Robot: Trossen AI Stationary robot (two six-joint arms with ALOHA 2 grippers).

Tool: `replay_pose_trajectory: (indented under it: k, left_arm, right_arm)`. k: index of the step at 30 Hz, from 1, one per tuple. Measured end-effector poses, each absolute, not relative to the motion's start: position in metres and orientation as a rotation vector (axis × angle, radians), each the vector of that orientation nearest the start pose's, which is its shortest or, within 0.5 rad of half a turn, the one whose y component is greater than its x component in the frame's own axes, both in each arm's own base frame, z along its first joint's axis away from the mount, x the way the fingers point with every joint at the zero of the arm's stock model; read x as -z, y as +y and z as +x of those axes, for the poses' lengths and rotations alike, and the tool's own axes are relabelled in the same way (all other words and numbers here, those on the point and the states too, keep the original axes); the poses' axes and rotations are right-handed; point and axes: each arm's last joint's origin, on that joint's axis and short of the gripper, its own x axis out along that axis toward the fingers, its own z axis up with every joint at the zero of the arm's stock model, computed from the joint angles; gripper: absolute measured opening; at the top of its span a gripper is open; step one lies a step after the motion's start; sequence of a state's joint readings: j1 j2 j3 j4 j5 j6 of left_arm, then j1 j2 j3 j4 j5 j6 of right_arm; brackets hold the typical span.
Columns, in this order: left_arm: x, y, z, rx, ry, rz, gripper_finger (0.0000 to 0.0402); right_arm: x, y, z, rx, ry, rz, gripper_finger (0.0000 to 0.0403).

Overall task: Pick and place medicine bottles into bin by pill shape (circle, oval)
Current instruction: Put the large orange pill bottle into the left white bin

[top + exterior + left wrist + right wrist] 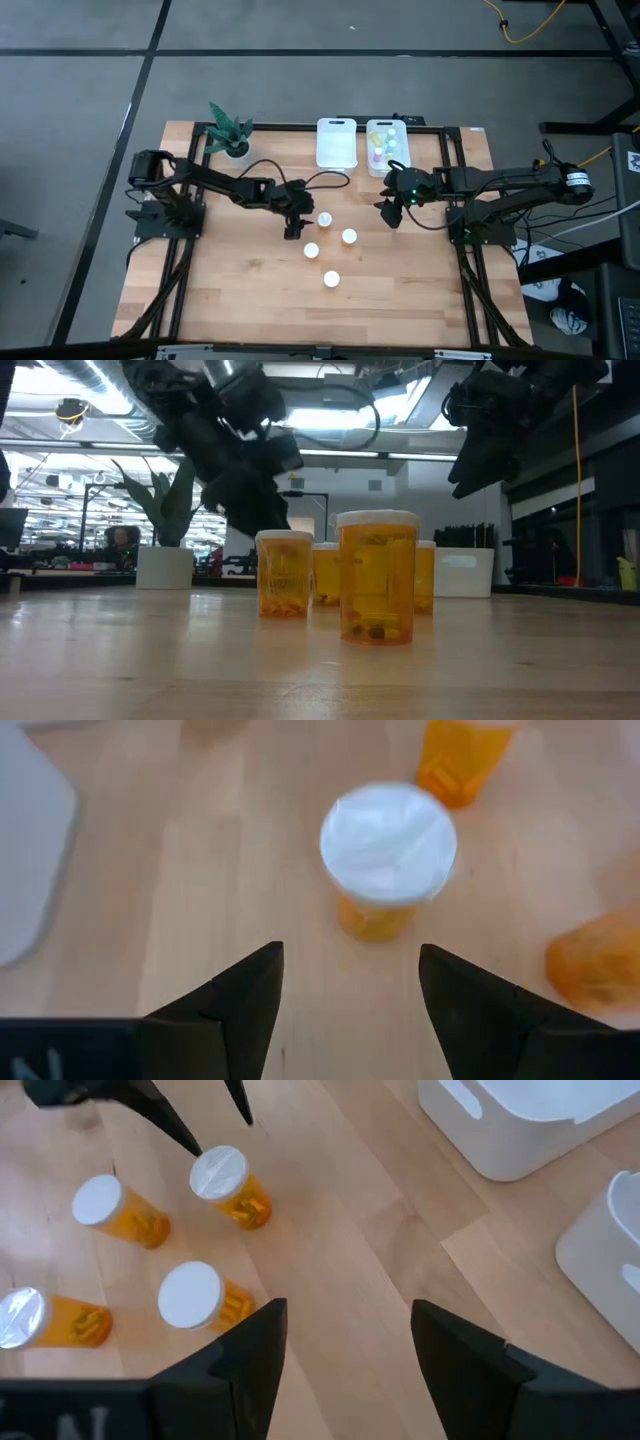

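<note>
Four orange medicine bottles with white caps stand upright on their bases on the wooden table [325, 218], [349, 236], [311, 250], [331, 279]. My left gripper [293, 228] is open, above the table just left of the farthest bottle [388, 845], which lies ahead of its fingertips and untouched. My right gripper [392, 213] is open and empty, raised to the right of the group [190, 1295]. Several small pastel bottles [383, 148] lie in the right white bin [402, 160].
An empty-looking white bin [337, 142] stands at the far edge beside the bin that holds the pastel bottles. A potted green plant [230, 130] stands at the far left. Bare tabletop lies near the front edge [320, 320].
</note>
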State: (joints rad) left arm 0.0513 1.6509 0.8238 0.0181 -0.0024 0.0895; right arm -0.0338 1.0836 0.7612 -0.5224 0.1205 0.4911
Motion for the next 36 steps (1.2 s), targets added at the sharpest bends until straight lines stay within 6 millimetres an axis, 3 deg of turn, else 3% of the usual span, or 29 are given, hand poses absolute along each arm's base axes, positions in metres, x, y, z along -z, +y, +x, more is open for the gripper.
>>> replay_pose_trajectory:
  k: [20, 31, 36]
  left_arm:
    - [-0.129, 0.008, 0.345, 0.082, 0.646, 0.042, 0.0226]
    - [-0.143, 0.011, 0.361, 0.069, 0.586, 0.103, 0.0226]
    - [-0.139, 0.011, 0.363, 0.072, 0.596, 0.107, 0.0226]
  right_arm:
    - [-0.244, -0.011, 0.211, 0.35, 0.796, 0.421, 0.0216]
    - [-0.243, -0.011, 0.211, 0.35, 0.798, 0.42, 0.0216]
    - [-0.243, -0.011, 0.211, 0.35, 0.8, 0.419, 0.0216]
